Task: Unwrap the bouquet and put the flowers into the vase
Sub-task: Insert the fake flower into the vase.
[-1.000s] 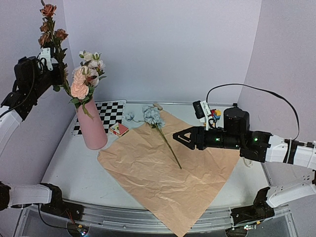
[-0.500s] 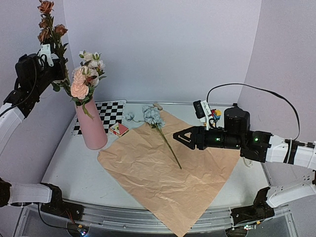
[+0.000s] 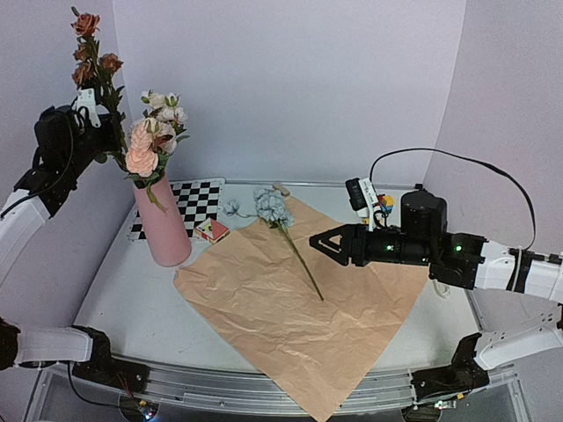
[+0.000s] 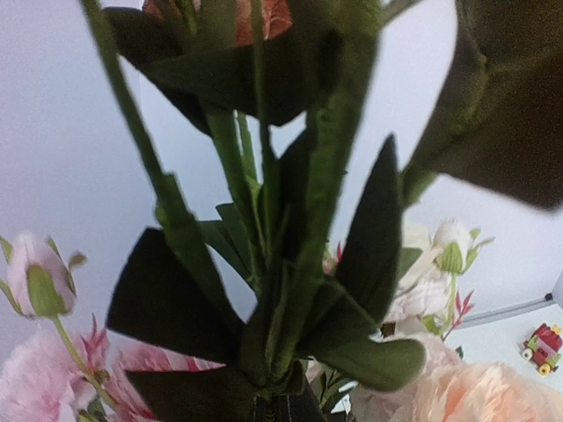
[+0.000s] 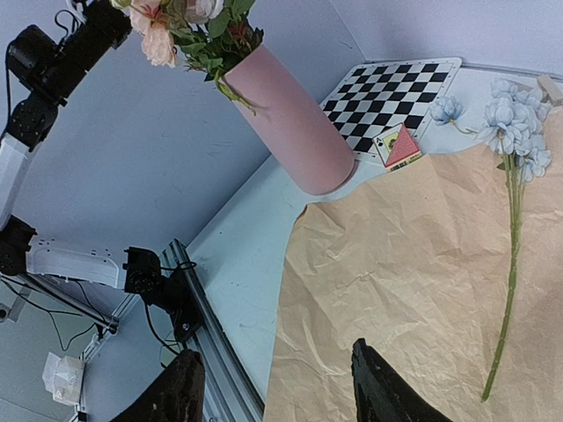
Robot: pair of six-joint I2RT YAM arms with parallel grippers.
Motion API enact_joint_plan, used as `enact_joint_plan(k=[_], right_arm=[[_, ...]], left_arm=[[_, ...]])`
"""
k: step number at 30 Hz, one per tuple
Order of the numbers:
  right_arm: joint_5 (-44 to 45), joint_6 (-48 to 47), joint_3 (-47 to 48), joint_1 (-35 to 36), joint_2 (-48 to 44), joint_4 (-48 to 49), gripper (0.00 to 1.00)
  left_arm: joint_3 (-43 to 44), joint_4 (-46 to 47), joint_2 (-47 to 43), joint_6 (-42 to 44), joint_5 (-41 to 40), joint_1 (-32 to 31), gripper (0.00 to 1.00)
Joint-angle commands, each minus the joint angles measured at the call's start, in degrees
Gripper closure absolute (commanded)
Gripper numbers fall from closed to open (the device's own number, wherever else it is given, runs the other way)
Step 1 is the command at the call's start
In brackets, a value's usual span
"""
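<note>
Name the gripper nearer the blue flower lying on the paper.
Right. The right gripper hovers just right of the blue flower; the left gripper is raised left of the vase, holding rust-brown flowers.

Plain matte pink vase (image 3: pixel 164 230); peach-pink bloom (image 3: pixel 141 160), white buds (image 3: pixel 171 111), green leaves. Rust-brown flowers (image 3: pixel 86 22), dark green stems. Pale blue flower (image 3: pixel 273 207), green stem. Tan paper (image 3: pixel 290 325). Black-and-white checkered mat (image 3: pixel 195 204). My right arm (image 3: pixel 422 239): black, with white links.
</note>
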Motion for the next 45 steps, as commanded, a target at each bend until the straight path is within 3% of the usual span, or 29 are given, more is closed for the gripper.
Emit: enact_joint_plan(k=[1,12,21,37,45], right_arm=[[0.22,-0.72,0.88,0.26,-1.80,0.85,0.42],[0.13,-0.67,0.66,0.20,-2.13,0.86,0.42],[0.17,-0.47,0.37,0.25,-2.78,0.91,0.42],[0.04,-0.61,1.17,0.26,-2.43,0.48,0.42],[0.49,-0.97,0.98,0.26,-2.94,0.38,0.42]], left_arm=[[-4.72,2.91,-3.00,-3.46,1.30,0.28,1.00],[-16.27,6.34,-5.44,-4.13,5.99,0.29,1.00],[-19.93,6.38,-2.22,-3.44,6.83,0.28,1.00],[-2.49,2.02,1.38,-1.45,4.96,0.28,1.00],[-7.85,7.17,1.46,-3.34,5.47,0.27,1.00]])
